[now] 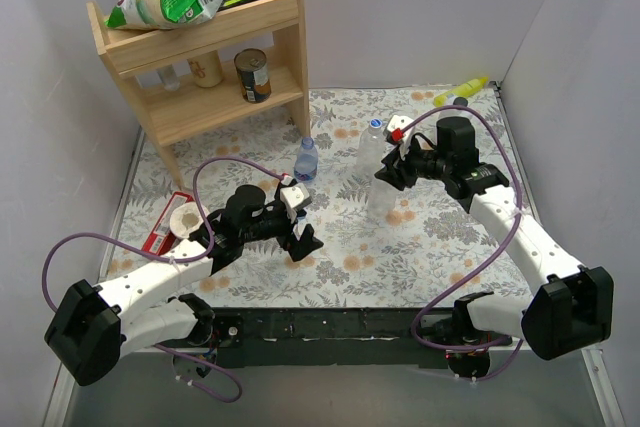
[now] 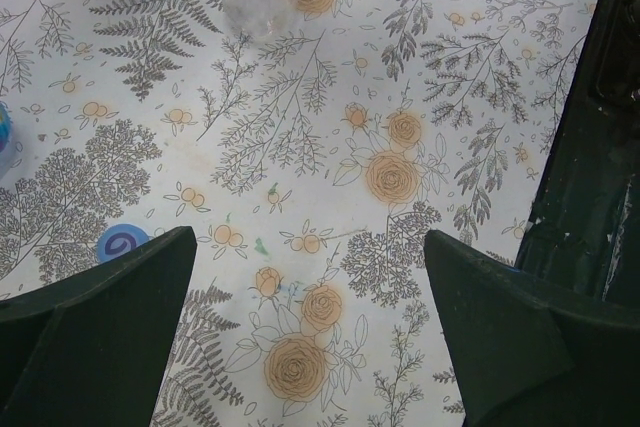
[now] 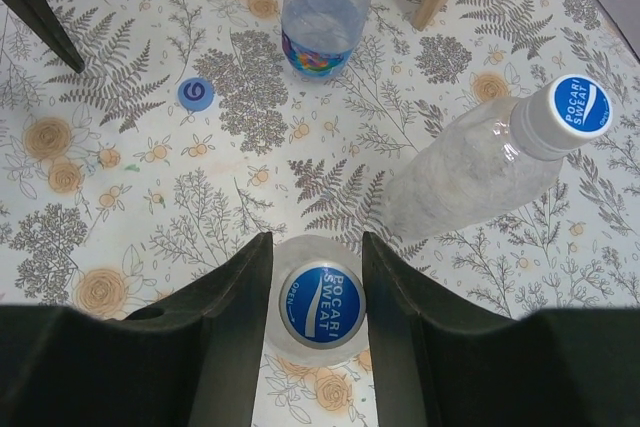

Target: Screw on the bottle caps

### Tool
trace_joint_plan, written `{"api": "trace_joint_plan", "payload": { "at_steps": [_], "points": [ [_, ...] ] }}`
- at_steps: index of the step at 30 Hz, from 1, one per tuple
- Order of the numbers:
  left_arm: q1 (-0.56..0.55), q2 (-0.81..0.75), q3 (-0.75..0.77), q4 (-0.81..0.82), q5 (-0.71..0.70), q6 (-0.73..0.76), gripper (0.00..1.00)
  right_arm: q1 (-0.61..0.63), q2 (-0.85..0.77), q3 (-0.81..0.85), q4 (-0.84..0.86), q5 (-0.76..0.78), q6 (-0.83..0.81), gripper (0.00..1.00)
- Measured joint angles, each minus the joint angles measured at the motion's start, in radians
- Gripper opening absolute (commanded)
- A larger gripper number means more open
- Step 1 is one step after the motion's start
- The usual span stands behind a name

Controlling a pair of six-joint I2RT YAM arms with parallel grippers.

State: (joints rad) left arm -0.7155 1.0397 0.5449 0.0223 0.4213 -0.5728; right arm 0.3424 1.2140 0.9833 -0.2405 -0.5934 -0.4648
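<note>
The right gripper (image 3: 317, 247) straddles the cap (image 3: 322, 307) on a clear bottle (image 3: 320, 359); whether it pinches is unclear. The left gripper (image 2: 308, 237) gapes empty, with a loose cap (image 2: 122, 243) beside one finger. Twisted unbraced, the bottle may spin or topple.

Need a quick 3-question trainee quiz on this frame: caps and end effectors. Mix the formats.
1. True or false: the left end effector is holding a blue cap.
2. Multiple choice: the loose blue cap in the left wrist view lies A) on a bottle neck, B) on the tablecloth beside the left end effector, C) on the wooden shelf.
3. Fill in: the cap straddled by the right end effector reads ____.

Key: 1 false, it is open and empty. 2 B. 3 lettering that starts with VIVA.
</note>
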Motion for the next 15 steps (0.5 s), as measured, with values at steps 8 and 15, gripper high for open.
{"api": "trace_joint_plan", "payload": {
  "at_steps": [8, 15],
  "points": [
    [0.0, 0.0, -0.003, 0.001, 0.008, 0.0, 0.98, 0.0, -0.022, 0.0, 0.0, 0.0, 0.015, 0.5],
    [0.0, 0.0, -0.01, 0.002, -0.002, 0.0, 0.98, 0.0, -0.023, 0.0, 0.002, 0.007, 0.025, 0.55]
  ]
}}
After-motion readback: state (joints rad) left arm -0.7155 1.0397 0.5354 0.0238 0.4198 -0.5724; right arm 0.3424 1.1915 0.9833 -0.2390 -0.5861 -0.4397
